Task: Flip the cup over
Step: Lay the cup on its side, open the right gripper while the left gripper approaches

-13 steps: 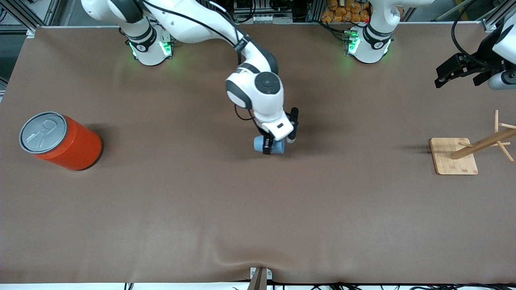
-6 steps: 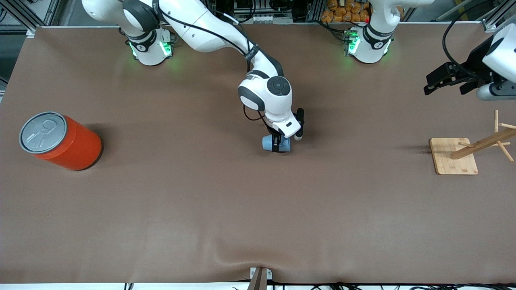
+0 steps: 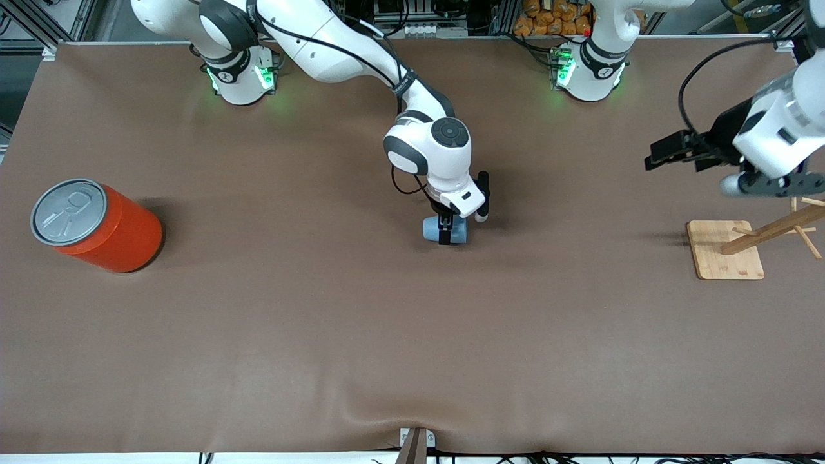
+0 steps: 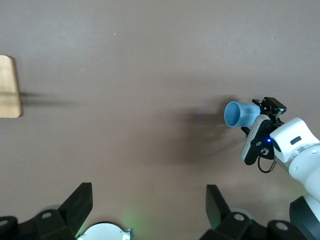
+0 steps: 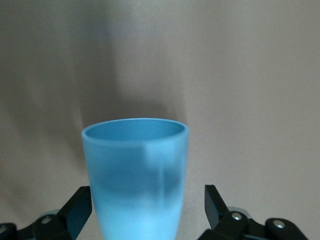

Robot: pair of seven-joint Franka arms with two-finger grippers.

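The light-blue cup (image 3: 430, 229) lies on its side at the middle of the table, mouth toward the left arm's end. My right gripper (image 3: 447, 230) is down over it, one finger on each side. In the right wrist view the cup (image 5: 135, 165) fills the space between the fingers (image 5: 80, 210), with a gap showing beside it, so the jaws stand open. The cup also shows in the left wrist view (image 4: 239, 114). My left gripper (image 3: 659, 154) is open and empty, up over the table near the wooden stand; in its own view the left gripper (image 4: 150, 195) has only bare table between its fingers.
A large orange can (image 3: 97, 225) with a grey pull-tab top stands at the right arm's end. A wooden peg stand on a square base (image 3: 725, 250) stands at the left arm's end, close under the left arm. Its base also shows in the left wrist view (image 4: 9, 86).
My right gripper and the cup shifted a little toward the left arm's end, then nearly stopped. My left arm swung in from the table's end toward the middle and lower in view.
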